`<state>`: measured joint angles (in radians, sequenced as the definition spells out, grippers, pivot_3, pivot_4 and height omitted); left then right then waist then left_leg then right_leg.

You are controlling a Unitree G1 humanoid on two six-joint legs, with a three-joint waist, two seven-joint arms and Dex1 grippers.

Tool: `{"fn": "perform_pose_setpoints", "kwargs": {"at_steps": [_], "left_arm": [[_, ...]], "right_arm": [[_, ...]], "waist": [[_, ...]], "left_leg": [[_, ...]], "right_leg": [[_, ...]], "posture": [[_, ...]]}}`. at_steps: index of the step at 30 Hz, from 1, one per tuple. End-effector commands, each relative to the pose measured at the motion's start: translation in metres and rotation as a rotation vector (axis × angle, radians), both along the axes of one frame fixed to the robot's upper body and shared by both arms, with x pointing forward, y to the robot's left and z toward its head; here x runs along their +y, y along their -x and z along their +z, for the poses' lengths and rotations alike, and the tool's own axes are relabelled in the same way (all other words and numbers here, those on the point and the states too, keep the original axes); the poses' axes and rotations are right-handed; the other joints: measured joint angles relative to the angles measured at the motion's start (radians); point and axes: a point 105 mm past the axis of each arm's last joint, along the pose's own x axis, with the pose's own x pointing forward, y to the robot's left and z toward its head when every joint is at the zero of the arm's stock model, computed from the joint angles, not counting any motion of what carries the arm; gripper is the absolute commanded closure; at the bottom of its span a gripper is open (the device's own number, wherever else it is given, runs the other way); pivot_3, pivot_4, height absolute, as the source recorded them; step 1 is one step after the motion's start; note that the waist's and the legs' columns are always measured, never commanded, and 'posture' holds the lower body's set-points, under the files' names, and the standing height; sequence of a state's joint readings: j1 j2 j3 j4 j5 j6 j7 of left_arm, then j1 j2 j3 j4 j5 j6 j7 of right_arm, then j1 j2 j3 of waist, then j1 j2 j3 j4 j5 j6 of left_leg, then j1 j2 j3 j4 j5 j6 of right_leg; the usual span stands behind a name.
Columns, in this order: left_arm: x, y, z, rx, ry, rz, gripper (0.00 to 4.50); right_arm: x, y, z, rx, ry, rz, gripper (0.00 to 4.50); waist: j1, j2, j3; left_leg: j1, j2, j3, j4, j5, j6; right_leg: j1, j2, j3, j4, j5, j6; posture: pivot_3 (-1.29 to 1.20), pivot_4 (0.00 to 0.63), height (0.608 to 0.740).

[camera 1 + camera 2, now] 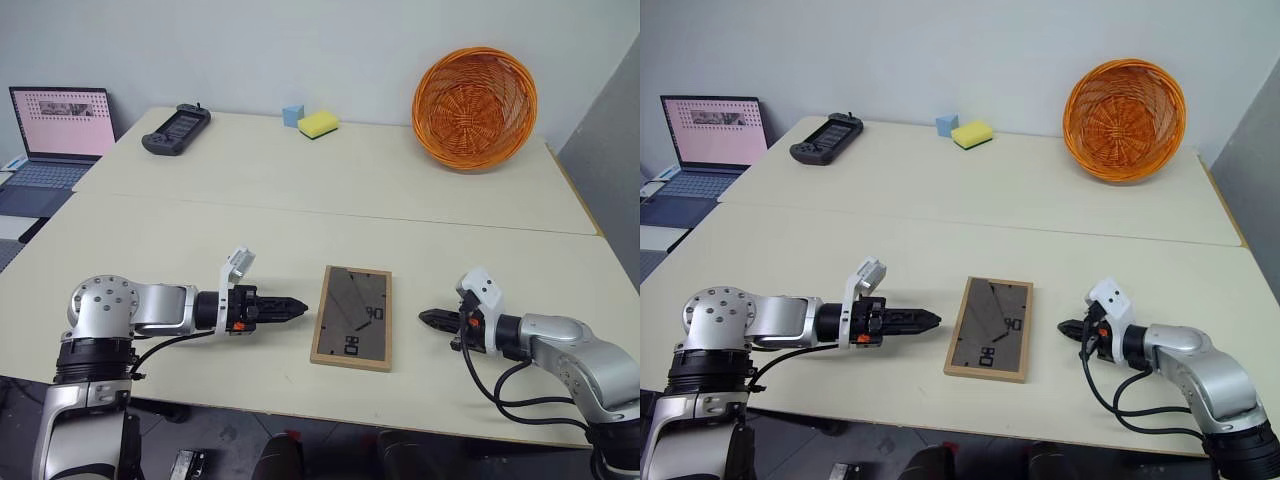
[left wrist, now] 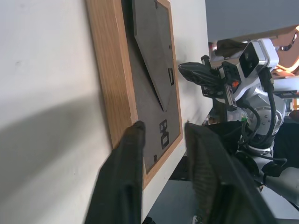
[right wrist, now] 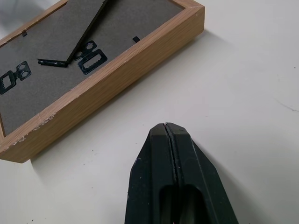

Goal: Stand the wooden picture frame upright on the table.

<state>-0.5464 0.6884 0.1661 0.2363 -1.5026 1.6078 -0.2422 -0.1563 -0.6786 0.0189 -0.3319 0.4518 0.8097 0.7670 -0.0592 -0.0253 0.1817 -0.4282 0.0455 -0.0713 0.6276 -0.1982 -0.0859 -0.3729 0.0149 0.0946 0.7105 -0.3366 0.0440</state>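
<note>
The wooden picture frame (image 1: 351,318) lies flat and face down on the table (image 1: 180,240), near the front edge. Its dark grey back panel (image 3: 51,42) and fold-out prop (image 2: 152,51) face up. My left gripper (image 1: 300,307) hovers just left of the frame, pointing at its left edge. In the left wrist view its fingers (image 2: 128,172) stand apart with nothing between them. My right gripper (image 1: 428,318) hangs a short way right of the frame, pointing at it. That gripper (image 3: 166,125) is shut and empty, clear of the wood border (image 3: 117,70).
An orange wicker basket (image 1: 475,108) leans at the back right. A yellow sponge (image 1: 318,123) and a blue cube (image 1: 292,115) sit at the back middle, a black game controller (image 1: 176,128) at the back left. A laptop (image 1: 58,135) stands on a side desk at the left.
</note>
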Motion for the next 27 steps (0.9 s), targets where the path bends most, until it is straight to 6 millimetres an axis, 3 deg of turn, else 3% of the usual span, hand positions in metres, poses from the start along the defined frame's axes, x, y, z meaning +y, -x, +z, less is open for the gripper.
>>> {"fn": "perform_pose_setpoints", "kwargs": {"at_steps": [1, 6, 14, 27], "left_arm": [[-0.001, 0.002, 0.007, 0.003, 0.008, -0.012, 2.06], [-0.004, 0.002, -0.001, 0.029, -0.020, 0.007, 0.97], [-0.013, 0.004, -0.018, 0.075, -0.070, 0.038, 0.97], [-0.023, 0.001, -0.019, 0.103, -0.078, 0.039, 0.97]], "right_arm": [[-0.004, -0.003, 0.009, -0.041, -0.003, -0.008, 4.50], [-0.004, -0.004, 0.009, -0.047, -0.001, -0.011, 4.50], [-0.001, -0.005, 0.003, -0.043, 0.008, -0.010, 4.50], [0.010, 0.011, -0.010, 0.045, -0.052, -0.030, 4.50]], "waist": [[0.000, 0.000, 0.000], [0.001, 0.000, 0.000], [0.000, 0.000, 0.000], [0.001, 0.000, 0.000]], "left_leg": [[0.000, 0.000, 0.000, 0.000, 0.000, 0.000], [0.000, 0.000, 0.000, 0.000, 0.000, 0.000], [0.000, 0.000, 0.001, 0.000, 0.000, 0.000], [0.001, 0.000, 0.001, 0.000, 0.000, 0.000]], "right_leg": [[0.000, 0.000, 0.000, 0.000, 0.000, 0.000], [0.000, 0.000, 0.000, 0.000, 0.000, 0.000], [0.000, 0.000, 0.001, 0.000, 0.000, 0.000], [0.000, 0.000, 0.001, 0.000, 0.000, 0.000]], "posture": [[0.00, 0.150, 0.740], [0.00, 0.150, 0.740], [0.00, 0.150, 0.740], [0.00, 0.150, 0.740]]}}
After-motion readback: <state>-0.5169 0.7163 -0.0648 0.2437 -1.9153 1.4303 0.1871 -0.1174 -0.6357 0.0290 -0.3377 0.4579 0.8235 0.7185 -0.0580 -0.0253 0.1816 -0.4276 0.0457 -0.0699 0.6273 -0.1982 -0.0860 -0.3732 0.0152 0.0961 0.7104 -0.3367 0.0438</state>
